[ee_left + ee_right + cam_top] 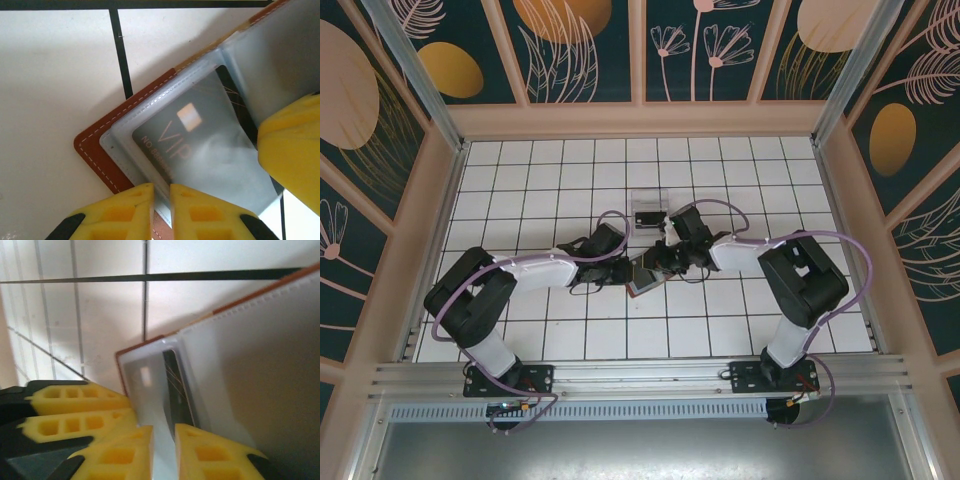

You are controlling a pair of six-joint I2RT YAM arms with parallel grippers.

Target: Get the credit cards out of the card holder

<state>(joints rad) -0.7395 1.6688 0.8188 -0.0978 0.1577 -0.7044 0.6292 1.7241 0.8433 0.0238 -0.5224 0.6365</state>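
white tiled tabletop [550, 190] with black grid lines, boxed in by panels painted with plants, carries the small brown leather folding card holder [645, 277] at its middle. a clear plastic box-like stand [647, 211] sits near it at 12 o'clock. the left gripper [624, 272] reaches the holder from 9 o'clock, the right gripper [661, 262] from 3 o'clock.

in the left wrist view the left gripper's yellow pads [125, 210] are nearly together, part open over the holder's edge at 6 o'clock, where a frosted plastic sleeve [150, 107] overlies the leather. a dark credit card [185, 145] marked vip lies inside that sleeve. a second yellow finger [292, 150], likely the right gripper's, comes in at 3 o'clock.

in the right wrist view the right gripper is opening over a thin pale leaf, seemingly one of the holder's sleeves.

the cards look light, stiff and slick, the sleeves soft and clingy. the best hold is probably a card's exposed short edge at the sleeve mouth, with the other claw pinning the leather.
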